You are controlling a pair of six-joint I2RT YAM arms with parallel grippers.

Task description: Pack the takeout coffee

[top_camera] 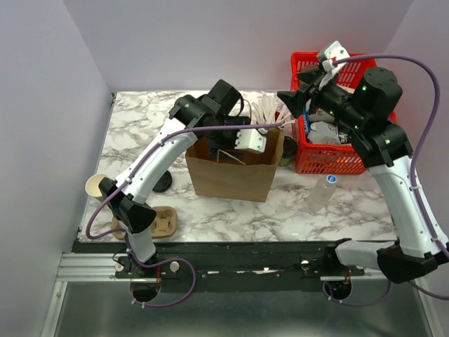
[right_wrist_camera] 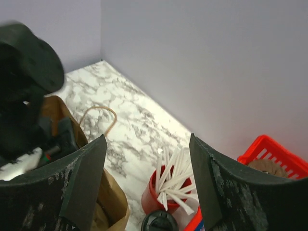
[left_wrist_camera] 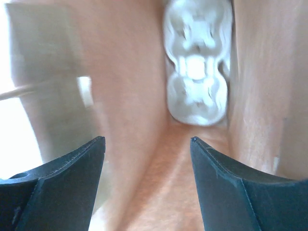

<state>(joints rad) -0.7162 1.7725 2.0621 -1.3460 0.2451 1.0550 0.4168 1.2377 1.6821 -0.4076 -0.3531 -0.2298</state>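
The takeout coffee shows only in part. Its round black lid (right_wrist_camera: 160, 221) sits at the bottom edge of the right wrist view, and a dark sliver of it (top_camera: 288, 152) shows between the brown paper bag (top_camera: 231, 172) and the red basket. My left gripper (top_camera: 247, 144) reaches down into the open bag. Its jaws (left_wrist_camera: 147, 139) are open and empty over the bag's brown floor. My right gripper (top_camera: 287, 100) is open and empty (right_wrist_camera: 147, 137), held above the red cup of white sticks (right_wrist_camera: 168, 192). The coffee stands just near of that cup.
A red basket (top_camera: 337, 160) of items stands at the back right. A plastic bottle (top_camera: 323, 191) stands in front of it. A pale, blurred moulded piece (left_wrist_camera: 196, 72) lies inside the bag. A cream cup (top_camera: 96, 186), a black disc (top_camera: 163, 184) and a cardboard carrier (top_camera: 160, 221) are at the left.
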